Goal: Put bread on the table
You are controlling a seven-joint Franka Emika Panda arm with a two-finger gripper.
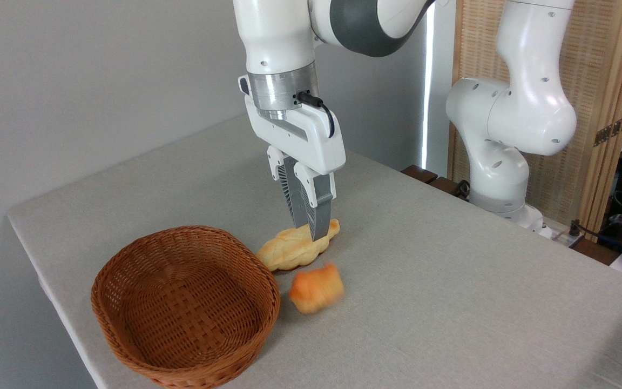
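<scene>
While arm points straight down, fingers [306,229] part open, empty, bread [316,288] blurred below.

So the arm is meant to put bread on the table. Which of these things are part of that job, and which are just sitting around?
Part of the job:
- the orange bun, blurred, beside the basket
- the table with its grey cloth
- the gripper, above the table, holding nothing

Just lying about:
- the wicker basket, nothing in it
- the pale braided loaf behind the gripper's fingers
</scene>
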